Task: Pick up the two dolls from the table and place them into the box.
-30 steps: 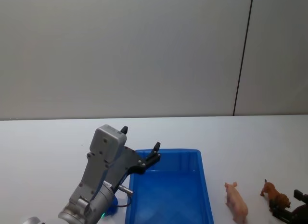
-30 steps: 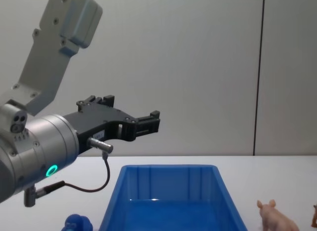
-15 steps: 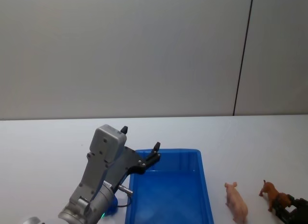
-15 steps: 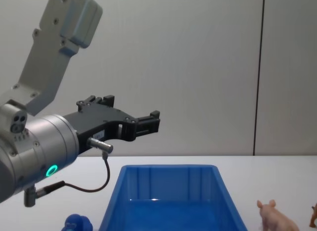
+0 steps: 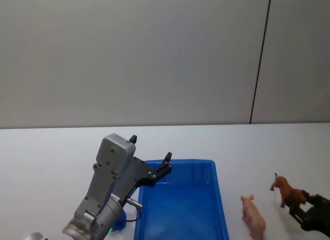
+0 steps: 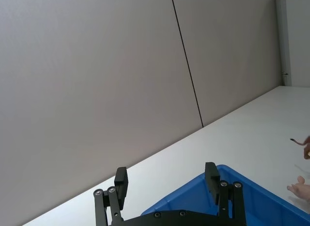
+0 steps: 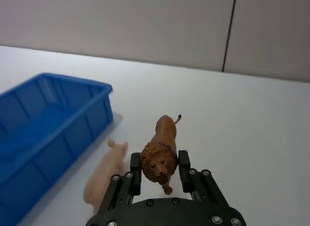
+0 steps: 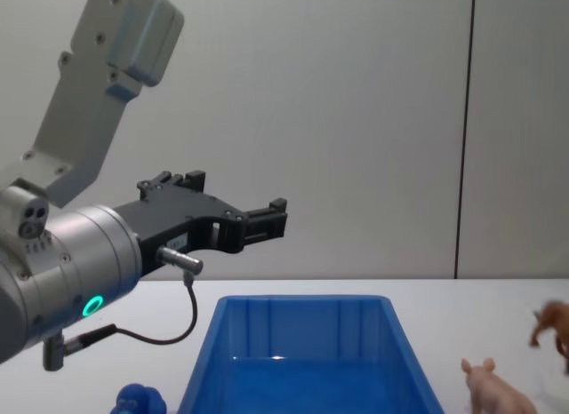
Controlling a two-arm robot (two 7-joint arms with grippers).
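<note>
The blue box (image 5: 178,209) stands on the white table (image 5: 51,157) in front of me. One doll, a pale pink pig (image 5: 253,217), stands on the table just right of the box. The other doll, a reddish-brown lion-like animal (image 5: 282,186), hangs above the table with my right gripper (image 5: 298,203) shut on its head and shoulders (image 7: 160,160). The pig (image 7: 104,180) lies below and beside it, between it and the box (image 7: 48,124). My left gripper (image 5: 150,148) hovers open and empty over the box's rear left corner (image 8: 233,300).
A small blue object (image 8: 140,402) sits on the table left of the box, under my left arm. Bare tabletop stretches behind and right of the box. A grey wall with a dark vertical seam (image 5: 260,60) rises behind the table.
My right gripper has lifted the brown doll off the table and carried it up and slightly toward the box. The pig, box and left arm stayed still.
</note>
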